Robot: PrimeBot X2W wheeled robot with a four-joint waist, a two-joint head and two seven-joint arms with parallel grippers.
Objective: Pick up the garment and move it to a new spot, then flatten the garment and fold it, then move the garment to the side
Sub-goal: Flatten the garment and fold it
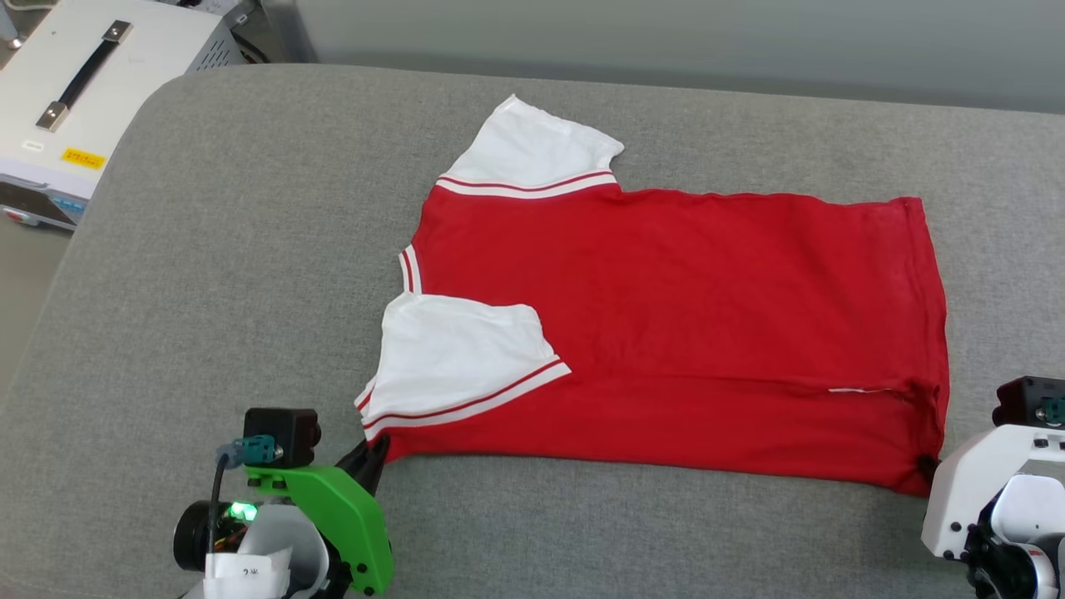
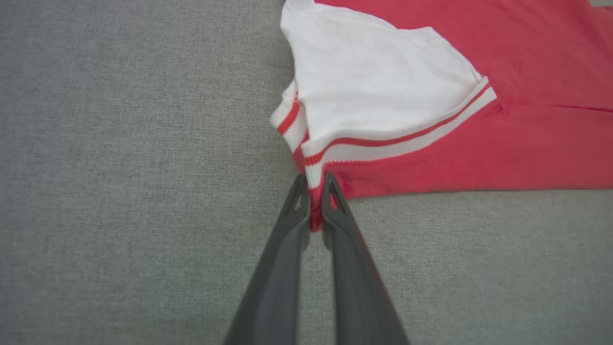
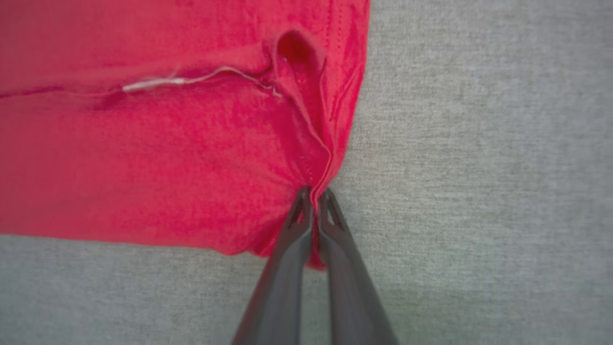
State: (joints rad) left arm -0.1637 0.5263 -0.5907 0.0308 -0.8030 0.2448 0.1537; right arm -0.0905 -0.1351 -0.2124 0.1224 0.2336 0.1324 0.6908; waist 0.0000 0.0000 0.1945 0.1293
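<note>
Two corners on the near edge of the garment (image 1: 682,333) were pinched. The left gripper (image 2: 313,181) had its jaws closed on the striped shoulder corner at the near left, and the right gripper (image 3: 315,192) gripped the hem corner at the near right. The garment lay flat, mid-way across the grey padded surface (image 1: 250,274). Bare room lay on every side, widest at the left.
</note>
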